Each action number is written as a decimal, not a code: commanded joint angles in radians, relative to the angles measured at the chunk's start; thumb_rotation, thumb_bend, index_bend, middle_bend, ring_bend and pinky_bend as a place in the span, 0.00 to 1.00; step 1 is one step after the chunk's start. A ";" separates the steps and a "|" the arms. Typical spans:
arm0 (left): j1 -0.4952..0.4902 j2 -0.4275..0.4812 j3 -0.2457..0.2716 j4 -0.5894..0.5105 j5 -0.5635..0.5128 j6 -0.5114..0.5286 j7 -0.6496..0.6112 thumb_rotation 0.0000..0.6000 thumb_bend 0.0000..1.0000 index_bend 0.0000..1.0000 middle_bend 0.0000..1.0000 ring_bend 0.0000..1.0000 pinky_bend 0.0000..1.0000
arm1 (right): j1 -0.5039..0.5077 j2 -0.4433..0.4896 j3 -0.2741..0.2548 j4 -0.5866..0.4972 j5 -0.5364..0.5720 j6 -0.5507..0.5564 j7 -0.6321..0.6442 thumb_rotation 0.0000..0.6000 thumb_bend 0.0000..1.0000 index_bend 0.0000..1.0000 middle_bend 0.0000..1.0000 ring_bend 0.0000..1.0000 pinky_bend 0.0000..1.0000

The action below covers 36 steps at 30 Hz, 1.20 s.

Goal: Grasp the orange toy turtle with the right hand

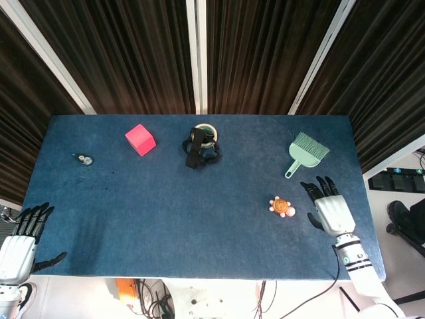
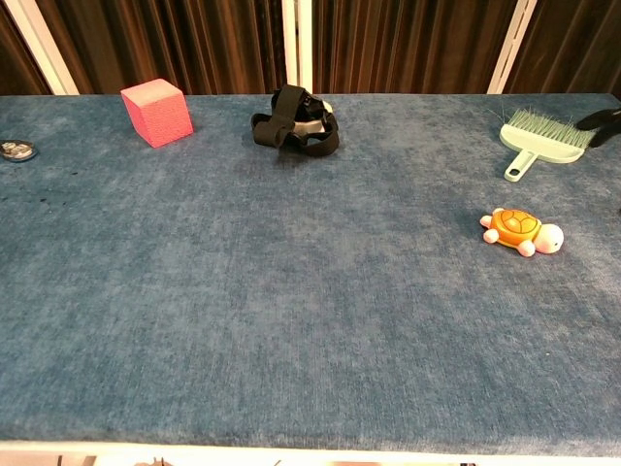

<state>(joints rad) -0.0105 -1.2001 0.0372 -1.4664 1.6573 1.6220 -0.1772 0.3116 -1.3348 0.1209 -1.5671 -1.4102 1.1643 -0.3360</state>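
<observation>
Blue felt table (image 1: 166,219), dark pleated curtains (image 1: 133,46)

Chest view cuts the right hand (image 2: 604,124) at its 3 o'clock edge, only dark fingertips showing, the left hand (image 1: 18,240) is cropped at head view's 8 o'clock corner, small object (image 1: 83,159) unidentifiable.

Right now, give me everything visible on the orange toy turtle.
The orange toy turtle is small, with a glossy orange shell, a pale cream head and pinkish feet; it looks like plastic. It sits upright, belly down on the blue table, head toward the table's right edge, on the right side just nearer than the green brush. Only the table touches it. The right hand, fingers spread, is just to its right, apart from it.
</observation>
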 commanded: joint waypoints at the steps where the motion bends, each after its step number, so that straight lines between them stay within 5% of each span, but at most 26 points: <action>1: -0.001 0.000 -0.001 0.001 -0.003 -0.002 -0.001 1.00 0.00 0.04 0.00 0.00 0.00 | 0.024 -0.036 -0.002 0.000 0.031 -0.034 -0.048 1.00 0.28 0.11 0.17 0.00 0.00; 17: -0.004 -0.013 0.000 0.029 -0.015 -0.016 -0.027 1.00 0.00 0.04 0.00 0.00 0.00 | 0.081 -0.127 -0.012 0.043 0.148 -0.094 -0.159 1.00 0.33 0.11 0.17 0.00 0.00; 24: 0.000 -0.018 0.000 0.045 -0.020 -0.015 -0.041 1.00 0.00 0.04 0.00 0.00 0.00 | 0.100 -0.148 -0.018 0.055 0.172 -0.105 -0.179 1.00 0.36 0.15 0.24 0.00 0.00; 36: 0.003 -0.026 0.005 0.060 -0.023 -0.021 -0.055 1.00 0.00 0.04 0.00 0.00 0.00 | 0.117 -0.186 -0.030 0.087 0.185 -0.091 -0.195 1.00 0.43 0.41 0.42 0.04 0.00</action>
<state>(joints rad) -0.0080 -1.2258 0.0422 -1.4067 1.6340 1.6016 -0.2324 0.4282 -1.5185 0.0917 -1.4830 -1.2232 1.0706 -0.5332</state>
